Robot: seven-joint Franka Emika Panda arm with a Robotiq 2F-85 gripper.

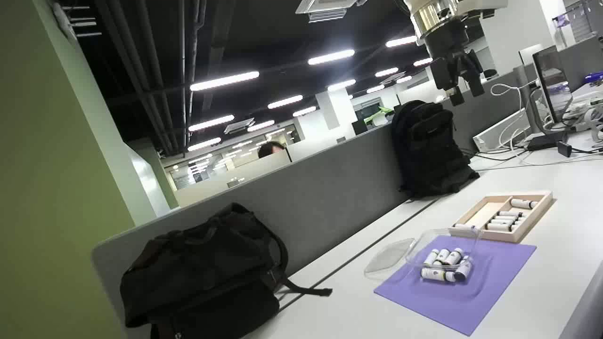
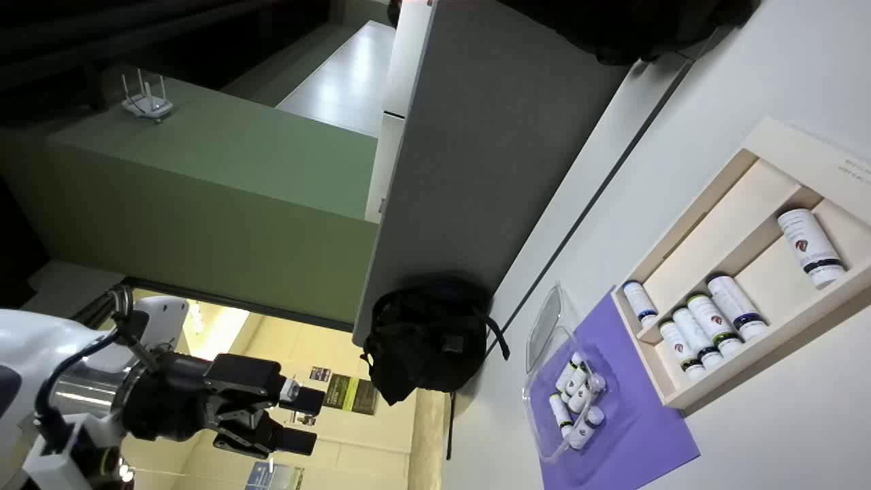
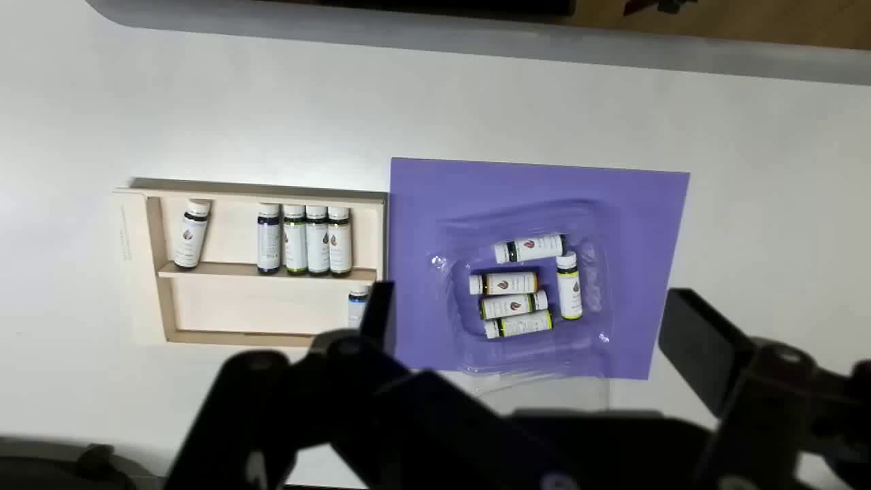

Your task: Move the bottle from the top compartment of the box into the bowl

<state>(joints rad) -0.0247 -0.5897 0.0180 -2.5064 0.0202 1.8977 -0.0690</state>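
Note:
The light-wood box lies on the desk and also shows in both exterior views. In the wrist view its upper compartment holds a row of several white-labelled bottles and one tilted bottle apart from them. Its lower compartment holds one blue-banded bottle, partly hidden by a gripper finger. The clear bowl sits on the purple mat with several bottles lying inside. My gripper is open and empty, high above the desk, as both exterior views show.
The purple mat lies beside the box. A clear lid lies next to the bowl. A grey partition runs along the desk. A dark backpack and a black bag stand against it. A monitor and cables are farther along.

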